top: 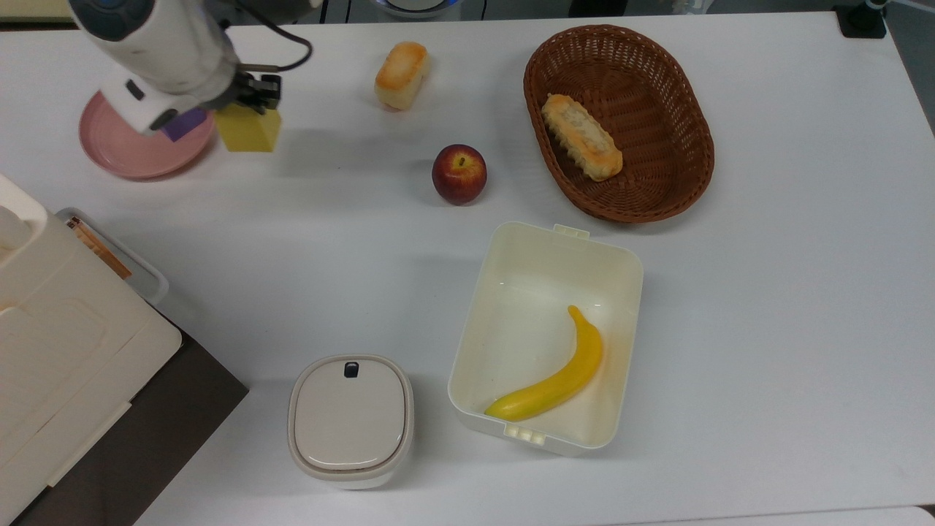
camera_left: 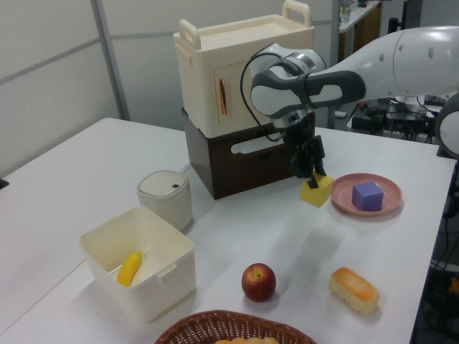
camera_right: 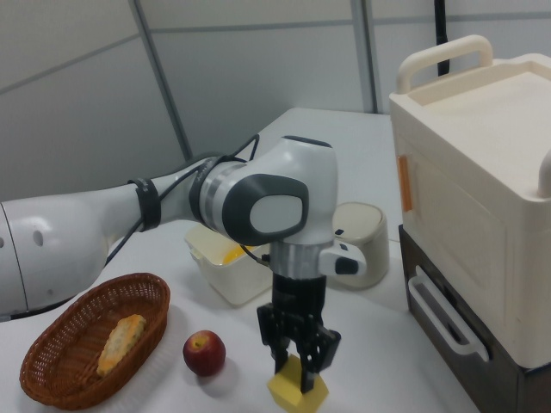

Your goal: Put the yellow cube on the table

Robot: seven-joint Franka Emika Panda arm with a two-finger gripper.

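Observation:
The yellow cube (top: 248, 131) hangs tilted in my gripper (top: 257, 102), which is shut on its top. It is held just past the pink plate's (top: 120, 153) rim, over the white table (top: 767, 292), on the top view's right of the plate. In the left view the yellow cube (camera_left: 316, 192) hangs under the gripper (camera_left: 313, 174), to the left view's left of the plate (camera_left: 391, 206). The right view shows the gripper (camera_right: 301, 366) pinching the cube (camera_right: 299, 392) from above. A purple cube (top: 182, 124) lies on the plate, partly hidden by my wrist.
A bread roll (top: 401, 74) and an apple (top: 459, 173) lie to the top view's right of the cube. Further right stands a wicker basket (top: 701, 146) with bread. A cream bin (top: 562, 234) holds a banana (top: 555, 380). A lidded container (top: 350, 420) and a cream cabinet (top: 58, 351) stand at the lower left.

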